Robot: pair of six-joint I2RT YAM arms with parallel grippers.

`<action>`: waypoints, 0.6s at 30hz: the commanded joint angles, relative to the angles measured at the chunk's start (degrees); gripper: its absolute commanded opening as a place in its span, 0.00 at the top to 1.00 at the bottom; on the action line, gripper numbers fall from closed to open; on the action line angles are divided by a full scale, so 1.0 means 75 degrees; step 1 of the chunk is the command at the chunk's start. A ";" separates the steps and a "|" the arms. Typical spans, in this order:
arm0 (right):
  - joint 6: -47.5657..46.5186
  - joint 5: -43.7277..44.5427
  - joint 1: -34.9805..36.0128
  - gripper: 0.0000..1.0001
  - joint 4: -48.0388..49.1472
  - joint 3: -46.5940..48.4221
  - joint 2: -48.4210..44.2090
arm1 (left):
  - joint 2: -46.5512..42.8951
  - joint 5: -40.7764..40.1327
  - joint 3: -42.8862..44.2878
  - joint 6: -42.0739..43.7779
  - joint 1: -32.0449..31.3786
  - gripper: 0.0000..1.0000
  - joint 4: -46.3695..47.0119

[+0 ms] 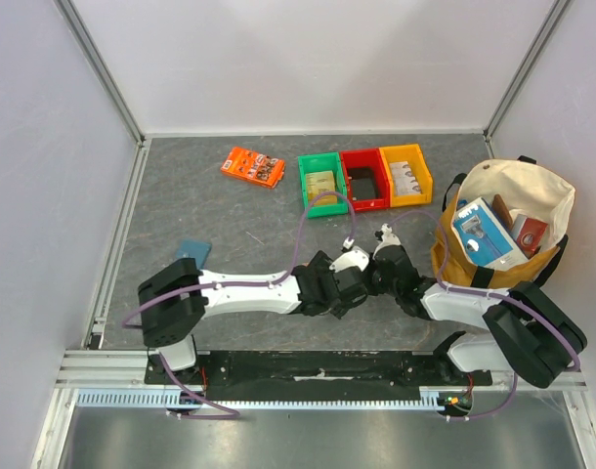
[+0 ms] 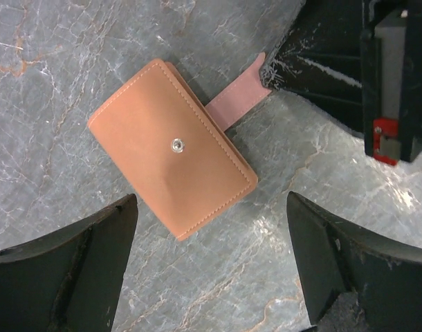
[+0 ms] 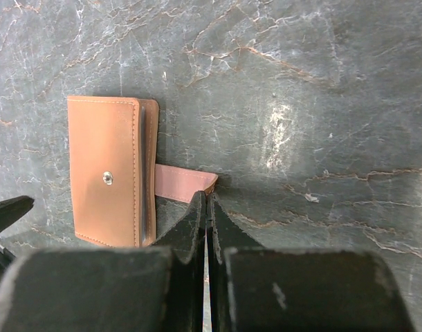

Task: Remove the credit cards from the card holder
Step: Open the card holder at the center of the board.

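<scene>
The card holder (image 2: 169, 149) is a tan leather wallet lying folded shut on the grey marbled table, snap stud up, with its pink snap tab (image 2: 239, 100) sticking out flat. The same card holder (image 3: 111, 180) lies left of my right gripper (image 3: 209, 198). That gripper is shut, its tips resting at the end of the tab (image 3: 187, 181); whether they pinch it I cannot tell. My left gripper (image 2: 211, 204) hangs open over the holder, one finger (image 2: 79, 256) on each side of its near corner. No credit cards show. In the top view both wrists hide the holder.
At the back of the table stand a green bin (image 1: 321, 181), a red bin (image 1: 364, 178) and a yellow bin (image 1: 405, 174), with an orange packet (image 1: 252, 167) to their left. A stuffed tote bag (image 1: 503, 230) sits at the right. A teal pouch (image 1: 192, 251) lies beside the left arm.
</scene>
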 commanded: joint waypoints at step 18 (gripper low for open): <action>0.0097 -0.0425 -0.0104 1.00 0.0439 -0.0178 0.0066 | 0.0666 -0.1784 0.0794 -0.0491 -0.0055 0.30 -0.0995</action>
